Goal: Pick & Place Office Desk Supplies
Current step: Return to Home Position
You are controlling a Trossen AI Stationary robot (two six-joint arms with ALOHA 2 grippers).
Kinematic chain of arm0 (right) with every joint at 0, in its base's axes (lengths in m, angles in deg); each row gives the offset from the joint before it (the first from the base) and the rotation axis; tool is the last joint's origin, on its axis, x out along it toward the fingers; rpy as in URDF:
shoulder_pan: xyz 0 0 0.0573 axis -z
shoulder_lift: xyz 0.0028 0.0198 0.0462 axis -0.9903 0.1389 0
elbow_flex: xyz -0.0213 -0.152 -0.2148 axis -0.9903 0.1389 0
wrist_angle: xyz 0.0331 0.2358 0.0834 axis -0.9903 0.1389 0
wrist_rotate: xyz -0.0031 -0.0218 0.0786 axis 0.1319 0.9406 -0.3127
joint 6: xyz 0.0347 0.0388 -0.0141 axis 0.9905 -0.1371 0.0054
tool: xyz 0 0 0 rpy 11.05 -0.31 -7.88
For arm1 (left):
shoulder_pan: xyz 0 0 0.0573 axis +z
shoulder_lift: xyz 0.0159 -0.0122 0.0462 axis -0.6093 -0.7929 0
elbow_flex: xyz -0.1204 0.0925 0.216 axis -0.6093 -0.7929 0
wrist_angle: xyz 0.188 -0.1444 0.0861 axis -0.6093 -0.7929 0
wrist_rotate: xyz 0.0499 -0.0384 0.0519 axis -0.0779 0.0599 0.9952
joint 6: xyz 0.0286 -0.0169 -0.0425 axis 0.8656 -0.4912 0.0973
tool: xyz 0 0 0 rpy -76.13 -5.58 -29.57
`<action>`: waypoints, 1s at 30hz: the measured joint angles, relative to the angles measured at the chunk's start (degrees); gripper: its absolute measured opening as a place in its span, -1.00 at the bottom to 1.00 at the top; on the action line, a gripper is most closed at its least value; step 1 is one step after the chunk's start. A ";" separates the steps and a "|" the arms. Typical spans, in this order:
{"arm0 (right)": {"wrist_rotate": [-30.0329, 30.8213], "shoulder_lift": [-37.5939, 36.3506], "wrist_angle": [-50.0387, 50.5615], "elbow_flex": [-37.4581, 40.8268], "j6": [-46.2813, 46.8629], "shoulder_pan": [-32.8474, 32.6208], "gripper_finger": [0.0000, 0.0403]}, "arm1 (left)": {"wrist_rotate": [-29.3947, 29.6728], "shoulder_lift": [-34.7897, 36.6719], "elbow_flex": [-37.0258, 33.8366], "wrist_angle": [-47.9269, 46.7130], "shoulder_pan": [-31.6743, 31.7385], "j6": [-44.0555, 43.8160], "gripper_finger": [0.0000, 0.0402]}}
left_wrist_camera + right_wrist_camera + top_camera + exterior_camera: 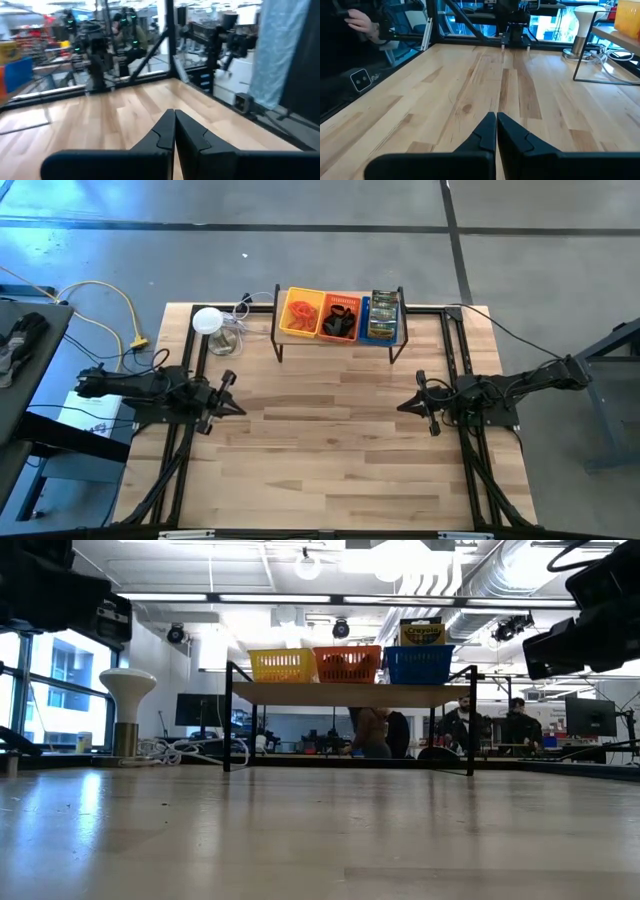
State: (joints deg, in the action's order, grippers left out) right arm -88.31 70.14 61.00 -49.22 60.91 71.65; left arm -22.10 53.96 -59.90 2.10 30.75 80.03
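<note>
From above, the two dark arms sit highest over the table. The left end effector is near the left edge and the right end effector near the right edge, tips facing each other and well apart. At the back, a shelf carries a yellow tray with red-orange loops, an orange tray with black clips and a blue tray with green-and-silver packets. A white lamp stands just left of the shelf. At table height, the three trays stand side by side on the shelf, with people in the room behind. The left wrist view shows its fingers pressed together, gripping nothing, above the wood. The right wrist view shows its fingers likewise closed on nothing, with the lamp ahead.
</note>
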 joint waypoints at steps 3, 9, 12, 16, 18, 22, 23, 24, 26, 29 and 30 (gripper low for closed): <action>-0.01 0.02 0.33 0.00 0.00 0.00 -0.99 | 5.00 -1.54 -0.06 -0.57 -0.02 -0.81 -1.00; -0.02 0.00 0.44 0.00 0.00 0.00 -0.99 | 9.61 -3.53 -0.08 -0.15 0.00 -11.99 -1.00; -0.02 0.00 0.45 0.00 0.00 0.00 -0.99 | 9.69 -3.74 -0.10 -0.08 0.00 -17.11 -1.00; -0.02 0.00 0.46 0.00 0.00 0.00 -0.99 | 9.81 -3.74 -0.13 0.03 0.01 -18.47 -1.00; -0.02 0.00 0.46 0.00 0.00 0.00 -0.99 | 9.81 -3.74 -0.14 0.05 0.00 -18.31 -1.00; -0.02 0.00 0.49 0.00 0.00 0.00 -0.99 | 9.80 -3.74 -0.17 0.17 0.00 -18.28 -1.00; -0.02 0.00 0.49 0.00 0.00 0.00 -0.99 | 9.79 -3.74 -0.17 0.17 0.00 -18.28 -1.00; -0.02 0.00 0.49 0.00 0.00 0.00 -0.99 | 9.79 -3.74 -0.21 0.21 0.00 -18.28 -1.00; -0.02 0.00 0.49 0.00 0.00 0.00 -0.99 | 9.79 -3.74 -0.21 0.25 0.01 -18.26 -1.00; -0.02 0.00 0.49 0.00 0.00 0.00 -0.99 | 9.79 -3.74 -0.21 0.25 0.00 -18.26 -1.00; -0.02 0.00 0.50 0.00 0.00 0.00 -0.99 | 9.79 -3.74 -0.21 0.25 0.00 -18.25 -1.00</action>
State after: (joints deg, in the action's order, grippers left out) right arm -88.33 70.14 61.50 -49.22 60.91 71.65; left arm -12.31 50.23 -60.11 2.35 30.75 61.77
